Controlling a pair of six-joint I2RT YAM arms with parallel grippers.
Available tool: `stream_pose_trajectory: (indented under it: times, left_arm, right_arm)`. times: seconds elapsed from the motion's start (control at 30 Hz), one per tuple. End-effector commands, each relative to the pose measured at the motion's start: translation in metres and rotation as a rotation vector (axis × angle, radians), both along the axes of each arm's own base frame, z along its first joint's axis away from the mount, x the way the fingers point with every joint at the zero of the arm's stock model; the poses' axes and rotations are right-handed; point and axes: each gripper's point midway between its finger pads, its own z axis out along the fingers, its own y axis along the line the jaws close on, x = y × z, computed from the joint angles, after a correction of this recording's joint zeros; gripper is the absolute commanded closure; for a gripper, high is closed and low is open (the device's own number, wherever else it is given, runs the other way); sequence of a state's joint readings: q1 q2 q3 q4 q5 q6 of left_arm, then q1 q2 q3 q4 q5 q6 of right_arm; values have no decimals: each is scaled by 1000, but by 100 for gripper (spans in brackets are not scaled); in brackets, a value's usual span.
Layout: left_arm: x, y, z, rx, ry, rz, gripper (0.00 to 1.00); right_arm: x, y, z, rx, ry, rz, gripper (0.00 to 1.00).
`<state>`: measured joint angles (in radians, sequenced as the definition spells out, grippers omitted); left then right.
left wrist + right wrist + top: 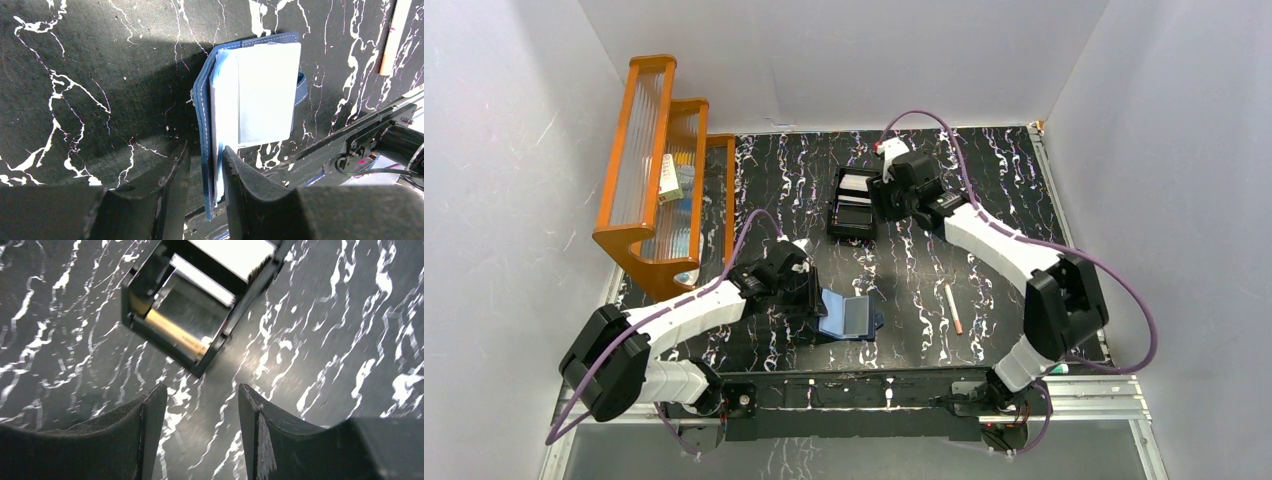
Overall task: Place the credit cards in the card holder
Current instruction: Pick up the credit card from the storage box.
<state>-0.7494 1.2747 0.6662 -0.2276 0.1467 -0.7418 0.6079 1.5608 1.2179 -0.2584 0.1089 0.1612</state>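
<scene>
top external view is showing the card holder (849, 318) lying open near the front edge of the table (924, 250), left of centre. Its light blue inside is facing up and its spread is running left to right with a slight tilt. the left gripper (812, 300) is sitting at the holder's left end.

in the left wrist view, the holder's long axis is running straight away from the camera, with the navy cover on the left and the snap tab (301, 90) sticking out on the right. a pale card (270, 95) is lying flat on the inner face, its long side following the same axis. the left gripper's jaws are standing narrow and loose around the near end of the navy cover and its inner leaves, which are showing edge-on between the fingers (176, 185).

the right gripper (201, 387) is hanging spread and holding nothing, well above the table and beside the black box (170, 337). inside the box, a tan-gold card (172, 332) is leaning along the near wall and a white card (235, 252) is sitting at the far end. a thin pale stick (953, 308) is lying right of the holder, well apart from it. an orange rack (664, 170) is standing at the back left.
</scene>
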Motion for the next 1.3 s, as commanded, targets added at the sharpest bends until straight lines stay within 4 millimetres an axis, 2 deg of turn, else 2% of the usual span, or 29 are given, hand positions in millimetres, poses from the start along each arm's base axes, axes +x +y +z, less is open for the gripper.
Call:
stream_pose_trajectory:
  times: [0.0, 0.2, 0.33, 0.43, 0.6, 0.9, 1.13, 1.27]
  left_arm:
    - [-2, -3, 11, -42, -46, -32, 70]
    - [-6, -1, 7, -66, -60, -37, 69]
    - [-6, -3, 10, -75, -64, -46, 69]
    - [-5, -3, 11, -77, -75, -48, 69]
    - [-4, -6, 11, -88, -71, -54, 69]
    - [-8, -3, 12, -84, -65, -48, 69]
    - [-7, -1, 17, -92, -76, -31, 69]
    - [-7, 0, 17, -89, -76, -30, 69]
  right_arm:
    - [43, 16, 16, -135, -224, 222, 37]
    - [75, 35, -3, -270, -301, 386, 38]
    - [96, 49, -6, -316, -329, 450, 39]
    - [109, 55, -21, -368, -333, 492, 39]
    - [113, 56, -41, -447, -367, 590, 40]
    - [125, 58, -59, -515, -418, 629, 36]
    - [123, 65, -70, -502, -400, 683, 34]
    - [132, 62, -76, -536, -413, 652, 34]
